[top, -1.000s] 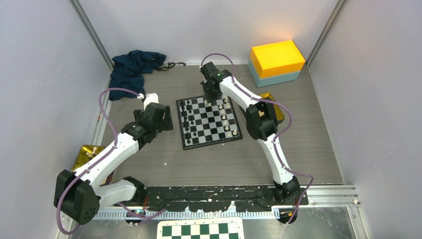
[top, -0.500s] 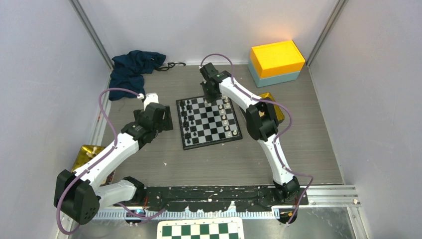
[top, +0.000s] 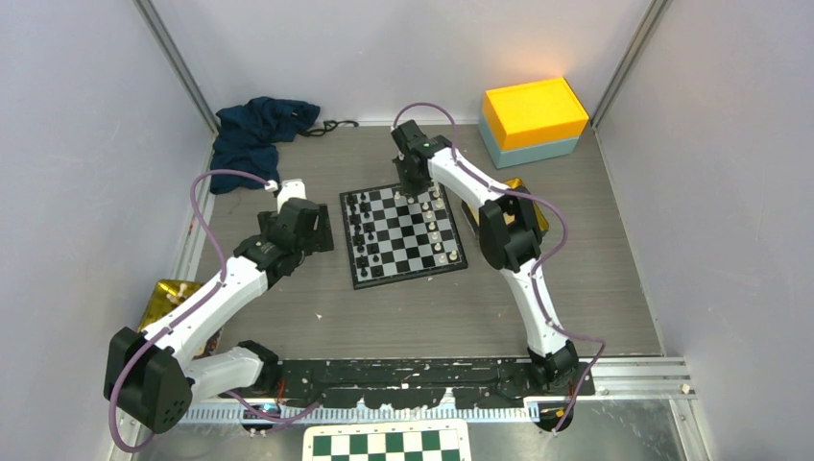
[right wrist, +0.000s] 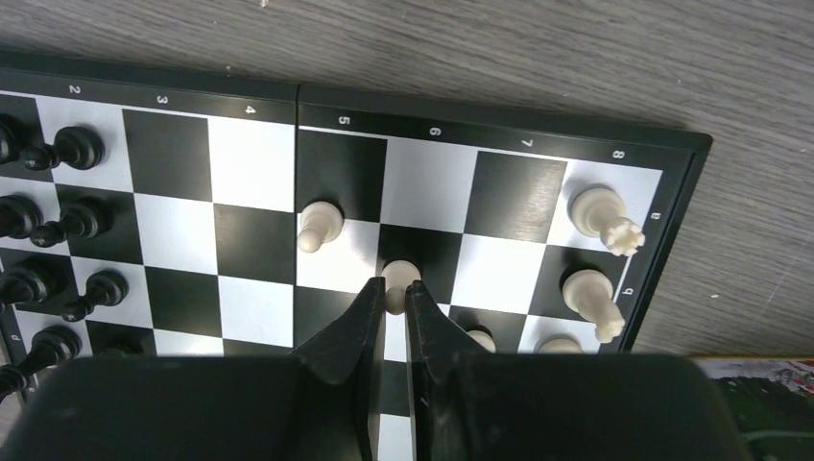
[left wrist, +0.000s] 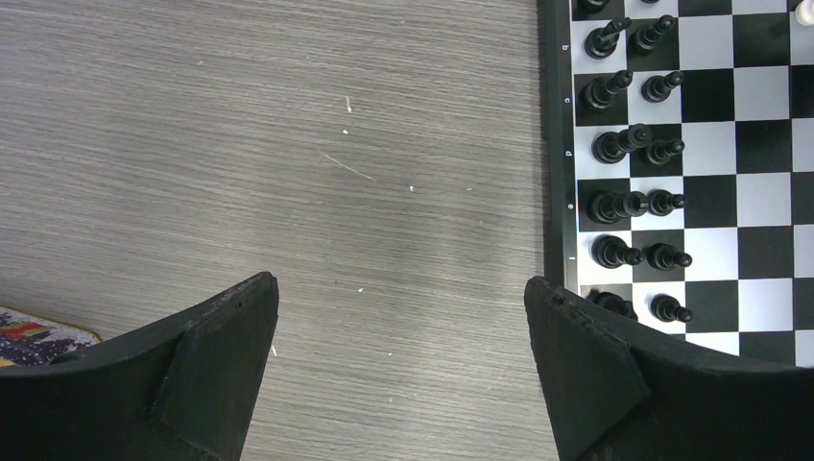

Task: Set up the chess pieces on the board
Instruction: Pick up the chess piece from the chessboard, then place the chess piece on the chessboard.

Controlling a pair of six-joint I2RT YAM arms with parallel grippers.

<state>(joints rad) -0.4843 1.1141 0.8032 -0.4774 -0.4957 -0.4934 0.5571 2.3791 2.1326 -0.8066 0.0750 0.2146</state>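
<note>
The board [top: 408, 276] lies mid-table, with black pieces [top: 360, 230] in two files on its left and cream-white pieces [top: 437, 230] on its right. My right gripper [top: 413, 189] is over the board's far edge. In the right wrist view it [right wrist: 393, 286] is shut on a white pawn [right wrist: 400, 272] that it is carrying over a dark square. Another white pawn [right wrist: 320, 223] stands to its left, and larger white pieces [right wrist: 595, 206] stand by the right rim [right wrist: 499, 120]. My left gripper [top: 322, 233] is open and empty [left wrist: 398, 283] over bare table, left of the board's rim [left wrist: 554, 144] and the black pieces [left wrist: 614, 146].
A yellow box on a teal base [top: 534, 120] stands at the back right. A dark blue cloth [top: 257, 130] lies at the back left. Gold packets lie at the left [top: 168, 298] and under the right arm [top: 533, 206]. A green-and-white checkered panel [top: 387, 444] sits in front of the bases.
My right gripper has shifted slightly to the right over the board's far edge. The left arm has not moved.
</note>
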